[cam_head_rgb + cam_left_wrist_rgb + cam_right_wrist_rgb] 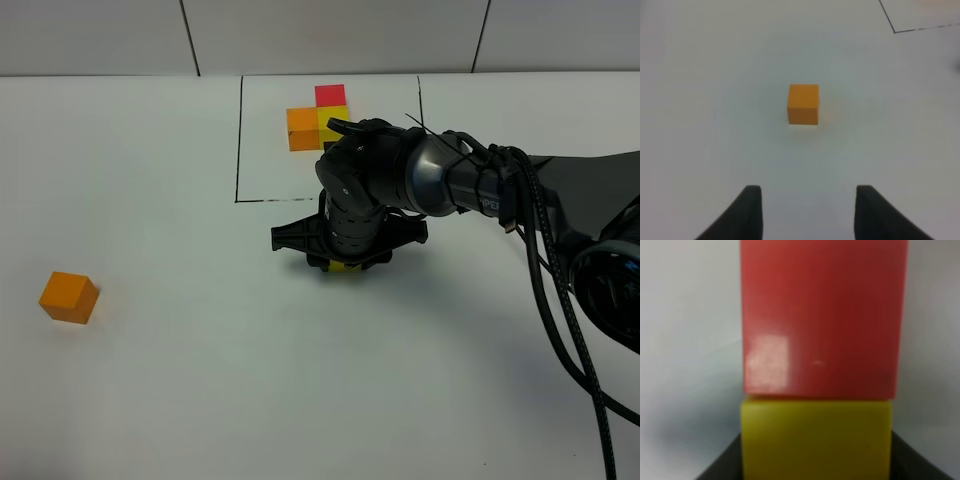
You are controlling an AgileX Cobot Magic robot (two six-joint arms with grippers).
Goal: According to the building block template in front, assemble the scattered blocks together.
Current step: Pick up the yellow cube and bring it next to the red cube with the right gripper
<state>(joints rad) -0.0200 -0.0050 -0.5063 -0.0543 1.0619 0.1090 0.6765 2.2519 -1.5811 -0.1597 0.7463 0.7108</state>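
The building block template lies at the back centre: orange and yellow cubes in a row, red behind the yellow. My right gripper reaches to mid-table in front of it, shut on the loose yellow block; only a yellow sliver shows under the wrist. The loose red block sits flush against the yellow block's far face and is hidden by the arm in the high view. The loose orange block lies far left. My left gripper hovers short of the orange block, fingers apart and empty.
A thin black rectangle outline frames the template's area; its corner shows in the left wrist view. The right arm's body and black cables fill the right side of the table.
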